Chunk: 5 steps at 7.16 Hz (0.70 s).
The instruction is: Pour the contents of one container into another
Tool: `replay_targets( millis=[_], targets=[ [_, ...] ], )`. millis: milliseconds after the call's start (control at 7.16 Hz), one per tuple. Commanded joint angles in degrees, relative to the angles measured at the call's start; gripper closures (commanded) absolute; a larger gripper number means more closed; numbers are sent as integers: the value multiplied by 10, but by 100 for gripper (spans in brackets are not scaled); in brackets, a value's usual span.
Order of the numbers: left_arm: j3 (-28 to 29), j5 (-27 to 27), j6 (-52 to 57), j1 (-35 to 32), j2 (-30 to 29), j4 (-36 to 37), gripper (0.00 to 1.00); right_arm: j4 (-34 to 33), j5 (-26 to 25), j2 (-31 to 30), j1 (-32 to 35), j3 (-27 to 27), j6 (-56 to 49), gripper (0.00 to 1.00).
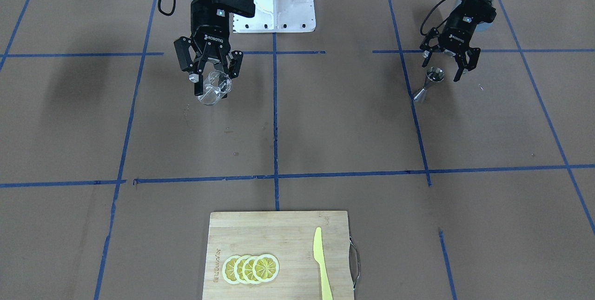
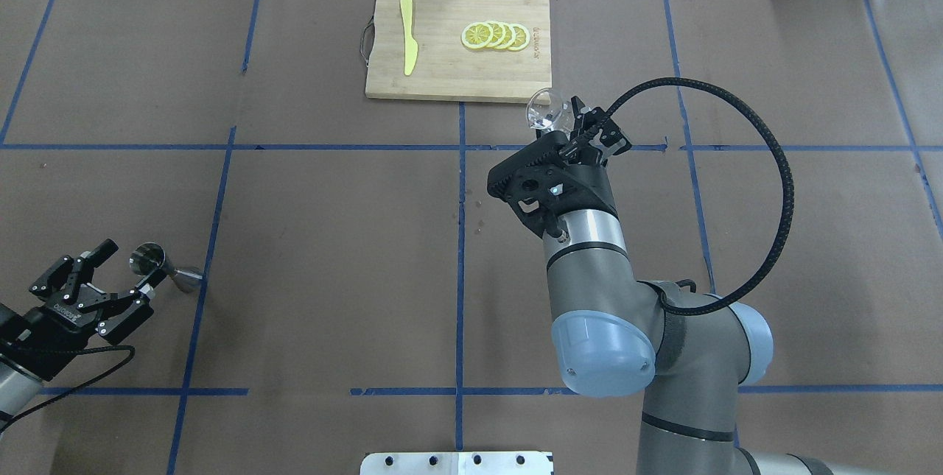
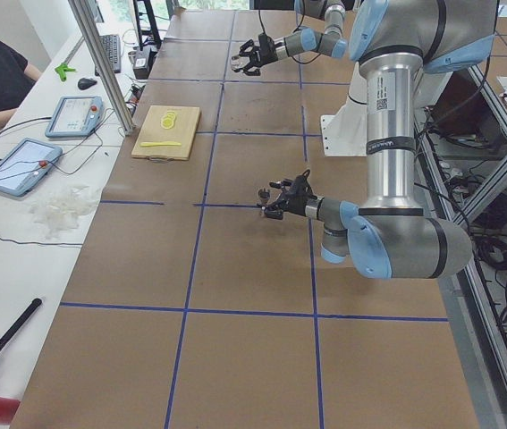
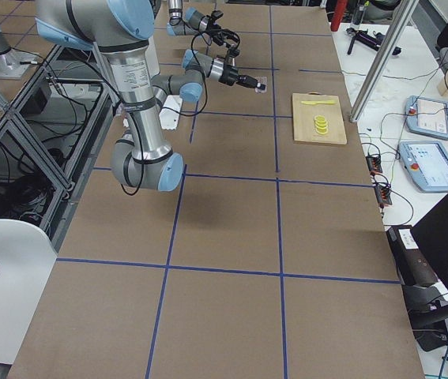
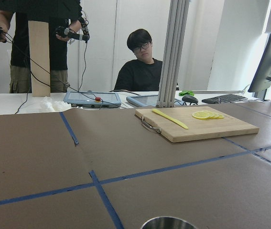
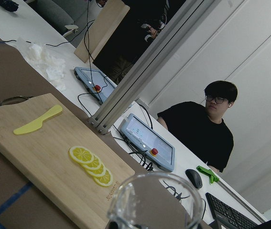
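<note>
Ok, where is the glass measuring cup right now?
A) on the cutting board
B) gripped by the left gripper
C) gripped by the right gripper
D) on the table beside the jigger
C: the right gripper is shut on the glass measuring cup; the left gripper is open at the jigger.

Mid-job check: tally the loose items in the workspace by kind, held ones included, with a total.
glass measuring cup: 1
steel jigger: 1
cutting board: 1
yellow knife: 1
lemon slices: 4
Total: 8
</note>
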Motion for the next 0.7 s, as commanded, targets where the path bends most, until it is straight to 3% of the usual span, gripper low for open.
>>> replay_targets(
  millis=[0, 279, 559],
  targets=[
    [-29, -1, 14, -1, 1, 0, 0, 0, 0, 1, 0, 0, 0, 100],
    [-53, -17, 48, -18, 7, 0, 0, 0, 0, 0, 0, 0, 0, 100],
    [-53, -126, 64, -94, 32, 2, 0, 0, 0, -1, -1, 0, 0, 100]
  ],
)
